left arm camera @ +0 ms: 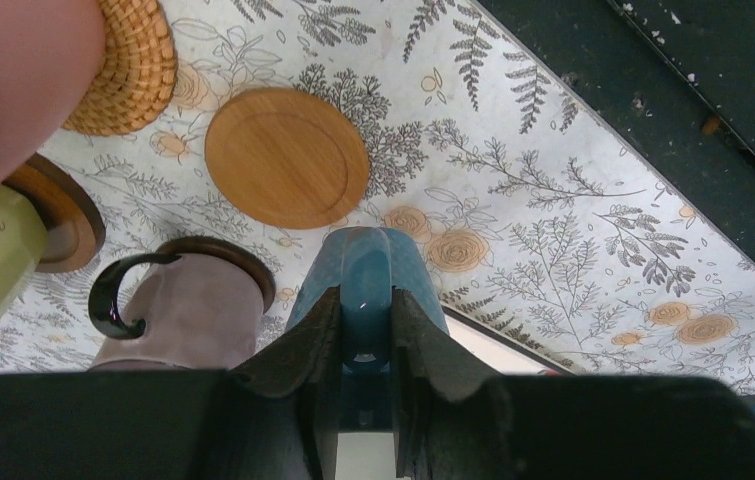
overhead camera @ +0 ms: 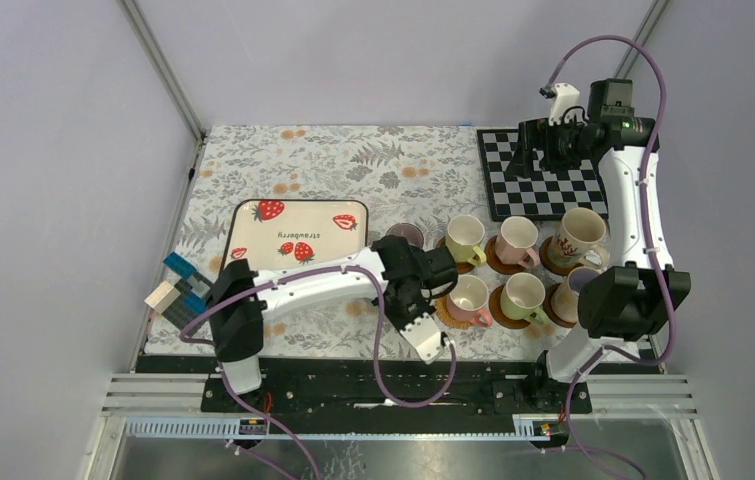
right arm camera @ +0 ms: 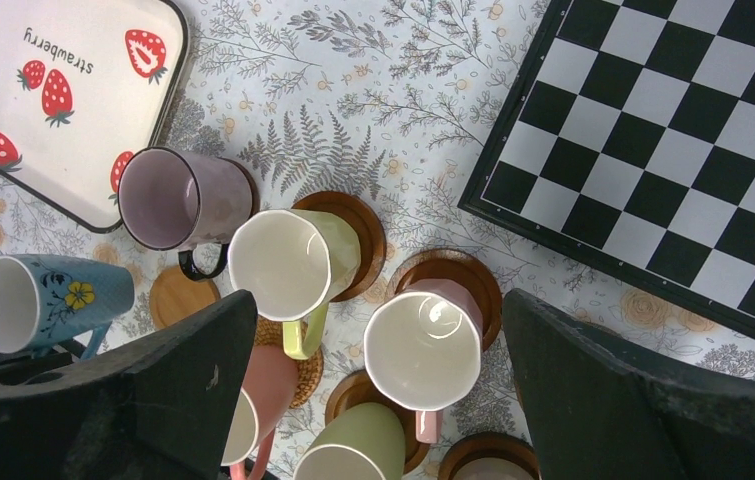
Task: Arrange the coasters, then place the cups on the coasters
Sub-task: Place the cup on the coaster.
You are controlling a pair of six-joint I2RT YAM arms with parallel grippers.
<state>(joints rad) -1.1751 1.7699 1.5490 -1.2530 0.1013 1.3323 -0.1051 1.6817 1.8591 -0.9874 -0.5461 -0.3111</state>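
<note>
Floral-printed cloth (overhead camera: 353,160) is spread over the table, and the strawberry tray (overhead camera: 303,215) lying on it is taken as the reference. In the overhead view a checkerboard mat (overhead camera: 538,190) is laid well to the right of the tray, toward the far corner. The right gripper (overhead camera: 528,152) is held above that mat, well apart from the tray, its fingers (right arm camera: 183,390) spread wide with nothing between them. The left gripper (left arm camera: 363,300) is reached past the tray's near right corner, and its fingers are pressed onto the handle of a blue flowered cup (right arm camera: 53,300). This cup is carried upright just off that corner; whether it touches the cloth cannot be told. Just beside the tray's right edge a purple cup (right arm camera: 178,195) is stood on a dark coaster (left arm camera: 218,250). Further right of the tray two rows of cups are set. In the far row a pale yellow cup (overhead camera: 465,238), a pink cup (overhead camera: 516,238) and a tall patterned cup (overhead camera: 581,235) are each stood on a brown coaster. In the near row a second pink cup (overhead camera: 468,296) is stood on a woven coaster (left arm camera: 133,60) and a green cup (overhead camera: 523,295) on a brown one, with one more cup partly hidden behind the right arm. A bare light wooden coaster (left arm camera: 286,157) is laid near the tray's near right corner, between the purple cup and the woven coaster.
</note>
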